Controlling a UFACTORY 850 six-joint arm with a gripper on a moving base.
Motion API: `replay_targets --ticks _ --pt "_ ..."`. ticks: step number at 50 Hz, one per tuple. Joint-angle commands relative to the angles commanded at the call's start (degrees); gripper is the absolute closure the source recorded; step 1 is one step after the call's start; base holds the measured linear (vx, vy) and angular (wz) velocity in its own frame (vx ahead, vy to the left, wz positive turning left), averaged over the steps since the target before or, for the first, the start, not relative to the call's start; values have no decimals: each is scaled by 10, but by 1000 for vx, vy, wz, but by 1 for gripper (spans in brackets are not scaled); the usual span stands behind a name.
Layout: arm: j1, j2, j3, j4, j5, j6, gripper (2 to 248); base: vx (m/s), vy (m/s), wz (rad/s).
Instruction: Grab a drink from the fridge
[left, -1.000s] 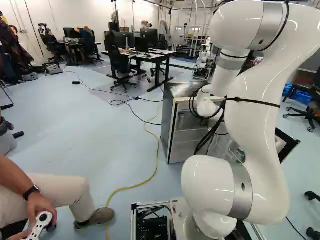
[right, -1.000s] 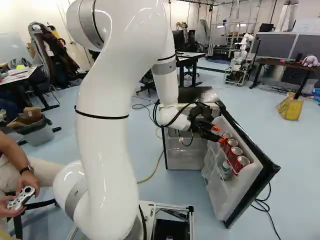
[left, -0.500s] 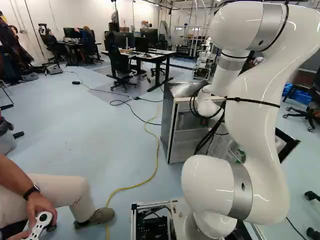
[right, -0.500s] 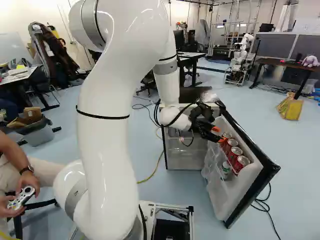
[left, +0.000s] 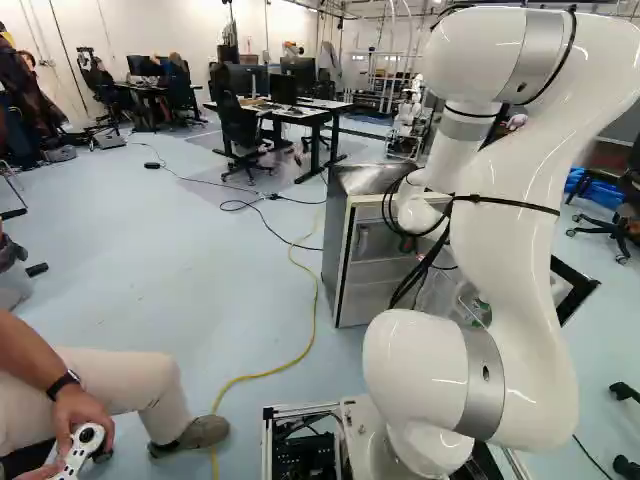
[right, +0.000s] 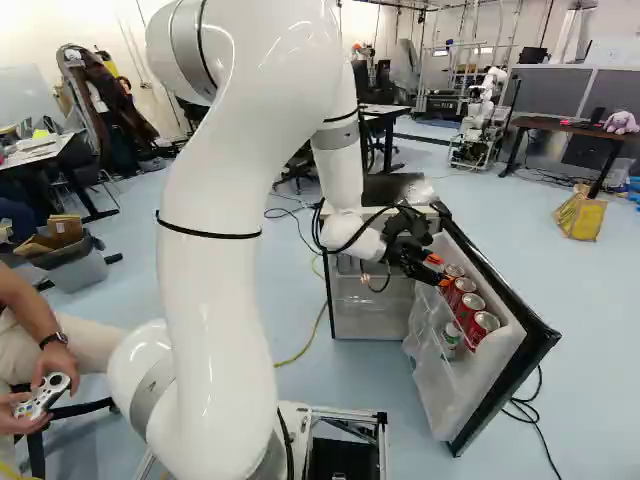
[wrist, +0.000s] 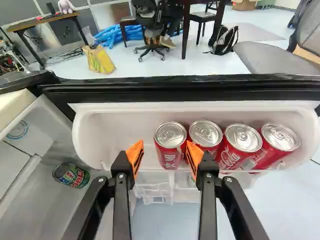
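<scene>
1. Fingers (right: 446, 281) stand apart, clamped on nothing, reaching toward the door shelf (wrist: 102, 132) of the open fridge (left: 337, 250).
2. Four red cans (wrist: 242, 140) stand in a row on that shelf.
3. Of these, the can nearest the fridge's inside (wrist: 170, 144) shows between the fingertips, closer to one; I cannot tell whether they touch.
4. One green-and-red can (wrist: 71, 175) is inside the fridge.

white arm (right: 215, 300) shifted slightly right in the right base view, wrist (right: 358, 238) included
</scene>
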Motion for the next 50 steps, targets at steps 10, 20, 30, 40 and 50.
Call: replay_targets --ticks 10,20,30,40,50 --pt "-3 -3 -4 0 0 0 111 0 0 0" --pt "-3 -3 -5 0 0 0 111 0 0 0" --pt "-1 -4 -6 0 0 0 111 0 0 0" --pt "1 -6 -9 0 0 0 111 0 0 0" --pt "2 -8 -12 0 -1 0 111 0 0 0"
